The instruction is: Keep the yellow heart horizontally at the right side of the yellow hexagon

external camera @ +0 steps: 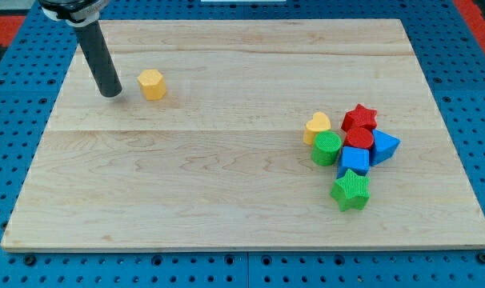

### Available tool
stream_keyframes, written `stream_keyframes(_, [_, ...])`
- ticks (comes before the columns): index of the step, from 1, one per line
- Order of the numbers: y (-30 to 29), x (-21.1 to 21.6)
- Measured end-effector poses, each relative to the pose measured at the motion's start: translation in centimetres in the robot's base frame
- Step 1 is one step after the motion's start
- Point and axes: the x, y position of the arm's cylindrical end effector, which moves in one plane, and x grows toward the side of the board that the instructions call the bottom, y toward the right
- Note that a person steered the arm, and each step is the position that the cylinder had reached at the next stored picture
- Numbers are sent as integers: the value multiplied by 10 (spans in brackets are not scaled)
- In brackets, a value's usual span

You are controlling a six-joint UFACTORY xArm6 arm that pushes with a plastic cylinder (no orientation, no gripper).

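Tip: my tip (111, 94) rests on the pale wooden worktop (226, 176), just left of the yellow hexagon block (152, 84).
Claw: none fitted, only the dark rod.
Yellow heart block (316, 128): far toward the view's right, touching the green round block (326, 148), at the left edge of a cluster of red, blue and green blocks.

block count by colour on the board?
yellow: 2, the yellow hexagon and the yellow heart
red: 2, the red star and a red block below it
green: 2, the green cylinder and the green star
blue: 2, one blue block and another blue block
total: 8
My tip sits just left of the yellow hexagon.
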Motion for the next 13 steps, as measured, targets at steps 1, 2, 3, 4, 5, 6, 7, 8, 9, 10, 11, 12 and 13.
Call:
stream_keyframes(1, [44, 6])
stream_keyframes(2, [58, -21])
stream_keyframes(3, [81, 3])
stream_keyframes(4, [120, 70])
stream_keyframes(5, [167, 97])
stream_keyframes(6, [189, 97])
stream_keyframes(7, [251, 97])
stream_keyframes(8, [289, 97])
stream_keyframes(9, [304, 96])
stream_keyframes(10, [318, 86])
stream_keyframes(11, [330, 75])
stream_keyframes(12, [336, 50])
stream_keyframes(13, [360, 17])
